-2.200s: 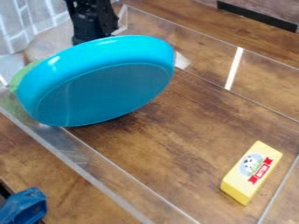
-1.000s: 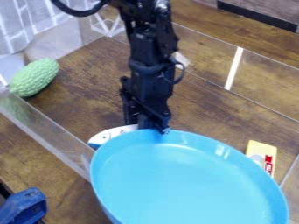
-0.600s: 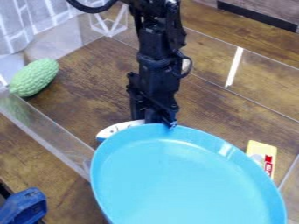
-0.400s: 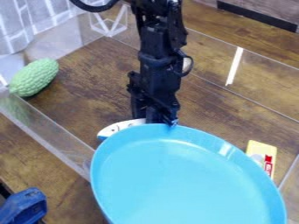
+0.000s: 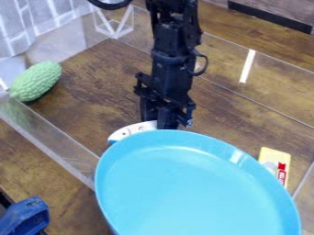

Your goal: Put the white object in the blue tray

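The blue tray [image 5: 196, 188] fills the lower right of the camera view, large and round with a low rim. My gripper [image 5: 168, 125] points straight down at the tray's far rim, and its black fingers look shut on the white object behind that rim. A small sliver of the white object [image 5: 123, 134] peeks out from behind the rim, just left of the gripper. The rest of it is hidden by the tray.
A green bumpy gourd [image 5: 35, 81] lies at the left on the wooden table. A yellow block [image 5: 274, 164] shows partly behind the tray's right rim. A clear raised edge [image 5: 50, 138] runs along the table's near left side, with a blue plastic clamp below it.
Since the earliest frame the tray has come from the back left to the front right, with the gripper at its rim. Over the last second the wrist rolled slightly; the tray barely moved.
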`<control>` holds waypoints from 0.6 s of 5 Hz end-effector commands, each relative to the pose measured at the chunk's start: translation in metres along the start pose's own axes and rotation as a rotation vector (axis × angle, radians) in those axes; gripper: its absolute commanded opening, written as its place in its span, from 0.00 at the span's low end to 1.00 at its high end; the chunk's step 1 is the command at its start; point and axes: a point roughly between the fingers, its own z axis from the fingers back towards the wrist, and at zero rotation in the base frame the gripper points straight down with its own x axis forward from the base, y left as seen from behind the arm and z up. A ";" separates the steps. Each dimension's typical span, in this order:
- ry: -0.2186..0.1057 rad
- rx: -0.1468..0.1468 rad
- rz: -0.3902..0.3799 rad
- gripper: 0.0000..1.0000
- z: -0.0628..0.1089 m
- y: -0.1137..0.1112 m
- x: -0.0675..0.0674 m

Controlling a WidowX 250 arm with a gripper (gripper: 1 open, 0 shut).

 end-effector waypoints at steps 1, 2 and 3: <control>-0.036 0.016 -0.021 0.00 0.018 0.013 0.004; -0.032 0.022 -0.063 0.00 0.026 0.018 0.003; -0.017 0.026 -0.090 0.00 0.031 0.022 -0.008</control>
